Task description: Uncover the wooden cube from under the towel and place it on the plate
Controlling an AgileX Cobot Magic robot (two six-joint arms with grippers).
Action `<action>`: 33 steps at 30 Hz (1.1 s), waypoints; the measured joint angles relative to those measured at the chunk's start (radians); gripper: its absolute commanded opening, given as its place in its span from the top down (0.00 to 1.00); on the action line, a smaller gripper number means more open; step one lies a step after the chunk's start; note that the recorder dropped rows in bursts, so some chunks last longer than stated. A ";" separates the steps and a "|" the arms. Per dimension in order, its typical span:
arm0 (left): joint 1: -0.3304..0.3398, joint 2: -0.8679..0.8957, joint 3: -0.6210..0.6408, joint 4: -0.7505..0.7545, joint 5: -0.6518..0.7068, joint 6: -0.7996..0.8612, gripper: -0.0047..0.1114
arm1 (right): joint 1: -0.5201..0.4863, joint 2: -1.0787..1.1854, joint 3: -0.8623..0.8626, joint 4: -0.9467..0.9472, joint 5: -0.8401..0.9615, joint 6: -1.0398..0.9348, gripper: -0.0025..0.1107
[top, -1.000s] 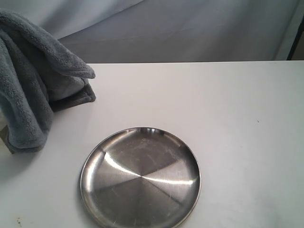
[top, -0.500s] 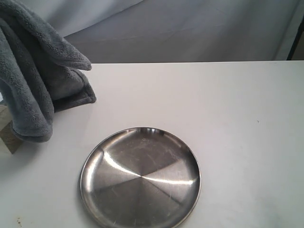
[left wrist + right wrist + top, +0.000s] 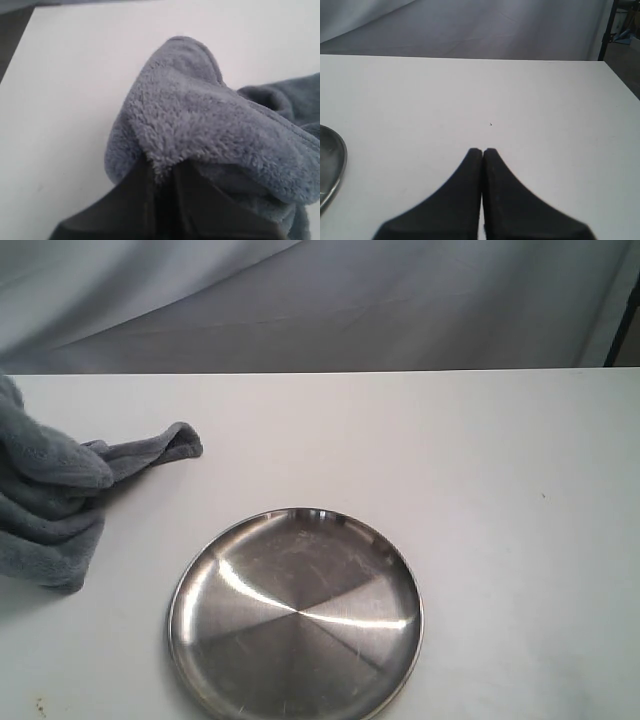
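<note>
The blue-grey towel (image 3: 50,500) lies bunched in thick folds at the table's left edge, one corner trailing toward the middle. In the left wrist view my left gripper (image 3: 162,167) is shut on a fold of the towel (image 3: 200,115), fleece pinched between its dark fingers. The steel plate (image 3: 295,615) sits bare at the front centre. The wooden cube shows in no view; it is hidden or out of frame. My right gripper (image 3: 482,150) is shut on nothing above bare table, with the plate's rim (image 3: 332,160) off to one side. Neither gripper appears in the exterior view.
A white table (image 3: 480,490) carries everything. A grey cloth backdrop (image 3: 400,300) hangs behind its far edge. A dark stand (image 3: 609,25) rises past the far right corner.
The towel, held high at the left before, has come down into a low heap at the left edge. The pale cube corner that showed under it half a second ago is gone from view.
</note>
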 measured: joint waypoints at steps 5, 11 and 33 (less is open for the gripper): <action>0.001 0.140 0.000 0.048 0.024 -0.063 0.96 | 0.000 0.000 0.000 0.000 0.000 0.000 0.98; 0.001 0.286 0.000 0.145 0.091 -0.115 0.96 | 0.000 0.000 0.000 0.000 0.000 0.000 0.98; -0.116 0.431 -0.029 -0.213 0.024 0.289 0.96 | 0.000 0.000 0.000 0.000 0.000 0.000 0.98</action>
